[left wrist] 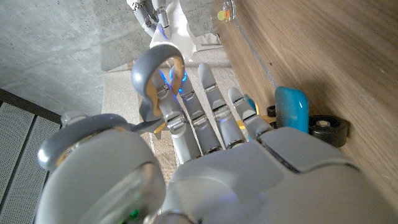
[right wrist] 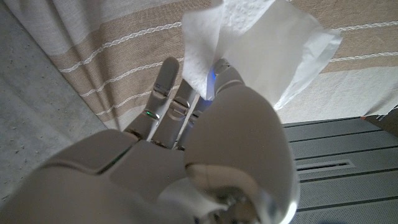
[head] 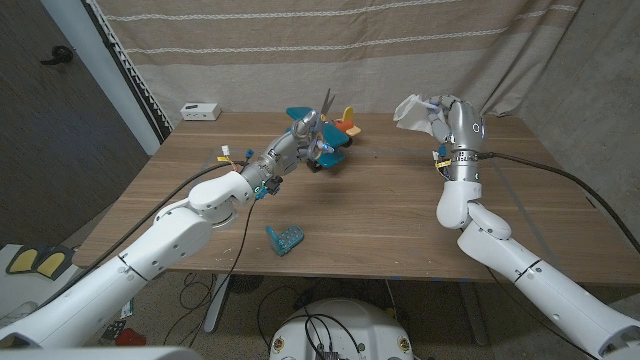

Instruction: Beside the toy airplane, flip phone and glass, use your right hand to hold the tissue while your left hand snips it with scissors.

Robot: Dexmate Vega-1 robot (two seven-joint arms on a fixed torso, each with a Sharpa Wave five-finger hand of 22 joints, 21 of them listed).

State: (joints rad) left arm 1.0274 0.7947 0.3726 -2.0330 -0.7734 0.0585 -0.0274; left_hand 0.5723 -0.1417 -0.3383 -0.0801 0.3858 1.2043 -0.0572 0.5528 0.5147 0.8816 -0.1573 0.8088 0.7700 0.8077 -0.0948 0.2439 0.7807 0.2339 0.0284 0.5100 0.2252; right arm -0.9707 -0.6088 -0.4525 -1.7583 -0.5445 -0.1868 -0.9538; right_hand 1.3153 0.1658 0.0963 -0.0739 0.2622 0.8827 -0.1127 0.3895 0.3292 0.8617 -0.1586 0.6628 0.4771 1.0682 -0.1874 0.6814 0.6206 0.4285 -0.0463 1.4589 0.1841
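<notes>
Tissue (head: pixel 410 108) is pinched up in the air by the right hand (head: pixel 455 125), above the table's (head: pixel 400 220) far right side. The left hand (head: pixel 310 140) grips the scissors (head: pixel 326 102) over the toy airplane (head: pixel 335 135), well apart from the tissue. Both grasps look done; bringing the blades across and snipping remains.

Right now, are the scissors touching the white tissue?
Apart. The head view shows the grey-handled scissors in the left hand by the toy airplane, with bare table between them and the white tissue.
</notes>
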